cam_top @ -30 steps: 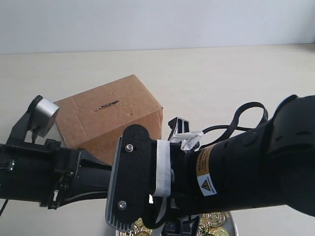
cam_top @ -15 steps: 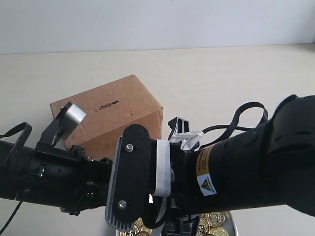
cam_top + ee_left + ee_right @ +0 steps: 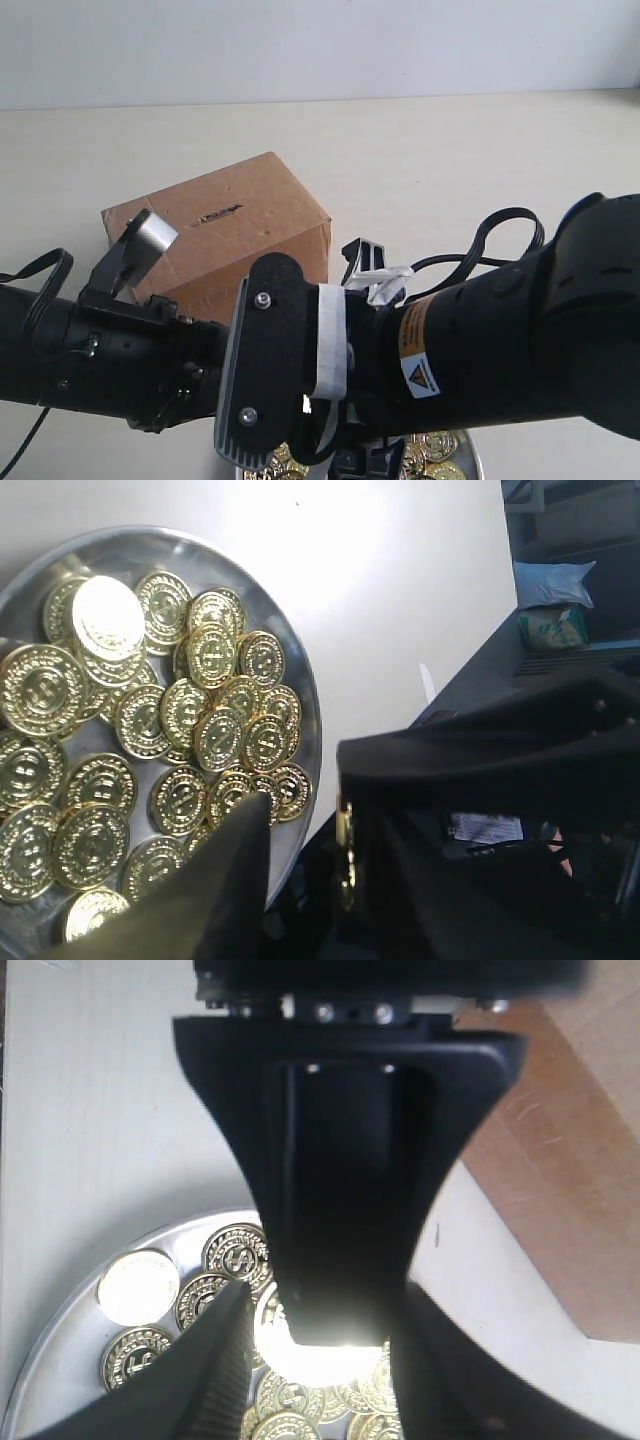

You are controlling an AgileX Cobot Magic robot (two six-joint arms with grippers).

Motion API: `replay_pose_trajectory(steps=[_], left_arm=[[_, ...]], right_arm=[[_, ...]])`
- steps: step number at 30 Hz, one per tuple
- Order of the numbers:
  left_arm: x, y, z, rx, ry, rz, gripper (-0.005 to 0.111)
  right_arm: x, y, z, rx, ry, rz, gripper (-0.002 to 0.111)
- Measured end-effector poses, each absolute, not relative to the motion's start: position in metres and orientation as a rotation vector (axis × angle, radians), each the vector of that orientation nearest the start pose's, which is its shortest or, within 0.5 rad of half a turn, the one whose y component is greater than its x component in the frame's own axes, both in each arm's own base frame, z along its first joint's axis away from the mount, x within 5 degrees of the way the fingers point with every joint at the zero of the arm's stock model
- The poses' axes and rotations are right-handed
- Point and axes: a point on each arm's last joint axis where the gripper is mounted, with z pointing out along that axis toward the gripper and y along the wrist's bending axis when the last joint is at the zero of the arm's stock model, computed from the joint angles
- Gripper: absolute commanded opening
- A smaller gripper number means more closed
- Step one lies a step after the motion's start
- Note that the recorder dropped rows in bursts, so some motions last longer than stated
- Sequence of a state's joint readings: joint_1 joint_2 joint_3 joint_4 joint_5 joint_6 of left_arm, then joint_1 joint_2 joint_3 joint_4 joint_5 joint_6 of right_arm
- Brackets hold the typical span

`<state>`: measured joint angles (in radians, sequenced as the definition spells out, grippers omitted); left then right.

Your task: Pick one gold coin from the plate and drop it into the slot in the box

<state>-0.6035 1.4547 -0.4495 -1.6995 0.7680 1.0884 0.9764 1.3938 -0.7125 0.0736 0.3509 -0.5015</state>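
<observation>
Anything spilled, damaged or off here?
No spill: coins in view lie inside the plate, except one held in a gripper. Box upright, slot edges ragged. Oddest: left arm and right arm crowd together over the plate.

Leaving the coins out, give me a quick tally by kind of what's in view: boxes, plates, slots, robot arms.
box: 1
plate: 1
slot: 1
arms: 2 (left arm, right arm)
Total: 5
</observation>
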Motion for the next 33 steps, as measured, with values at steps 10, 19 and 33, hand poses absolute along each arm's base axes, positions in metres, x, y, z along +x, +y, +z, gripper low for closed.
replay_pose_trajectory(steps=[10,19,33], left_arm=[[0.1481,-0.1786,0.177,0.342,2.57,-1.46,0.03],[0.1481,-0.1814,0.1805,0.375,2.555,-1.484,0.026],[0.1487,-0.1815,0.1807,0.373,2.564,-1.475,0.0]], right_arm=[[0.1447,0.2181,0.212,-1.641,1.928,0.253,0.024],[0.145,0.2182,0.2121,-1.642,1.923,0.25,0.024],[0.1453,0.2182,0.2122,-1.643,1.919,0.247,0.029]])
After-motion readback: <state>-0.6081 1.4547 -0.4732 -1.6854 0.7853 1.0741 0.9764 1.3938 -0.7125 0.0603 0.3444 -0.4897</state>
